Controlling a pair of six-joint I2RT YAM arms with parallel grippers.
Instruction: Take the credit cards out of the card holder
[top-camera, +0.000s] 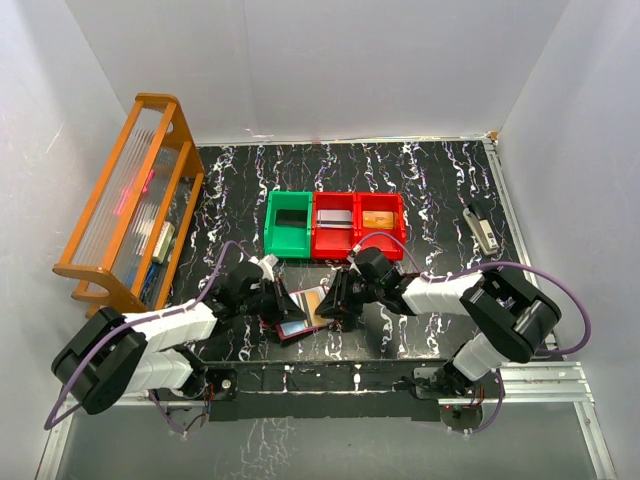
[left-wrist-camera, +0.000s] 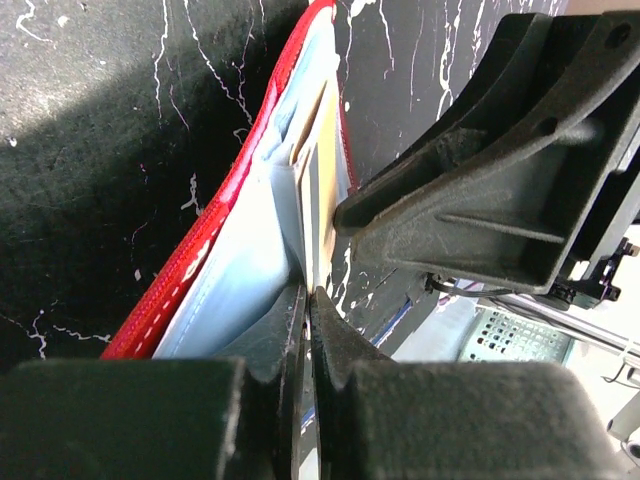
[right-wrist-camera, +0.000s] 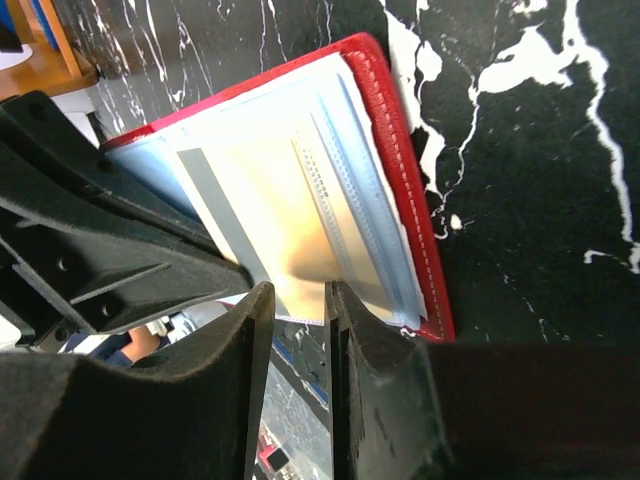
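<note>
The dark-red card holder (top-camera: 292, 331) lies open on the black marbled table between my two grippers, its pale blue sleeves (left-wrist-camera: 245, 270) facing up. A gold credit card (right-wrist-camera: 265, 195) sits in a sleeve, with a grey stripe along one side; its cream edge (left-wrist-camera: 325, 150) shows in the left wrist view. My left gripper (left-wrist-camera: 308, 298) is shut on a thin sleeve edge of the holder (left-wrist-camera: 195, 258). My right gripper (right-wrist-camera: 298, 298) stands at the sleeve's near edge with a narrow gap and nothing between its fingers. In the top view the left gripper (top-camera: 284, 304) and right gripper (top-camera: 329, 303) nearly meet.
Behind the holder stand a green bin (top-camera: 288, 226) and two red bins (top-camera: 335, 226), the right one (top-camera: 382, 216) holding something tan. A wooden rack (top-camera: 128, 205) stands at the left and a stapler (top-camera: 482, 228) at the right. White walls enclose the table.
</note>
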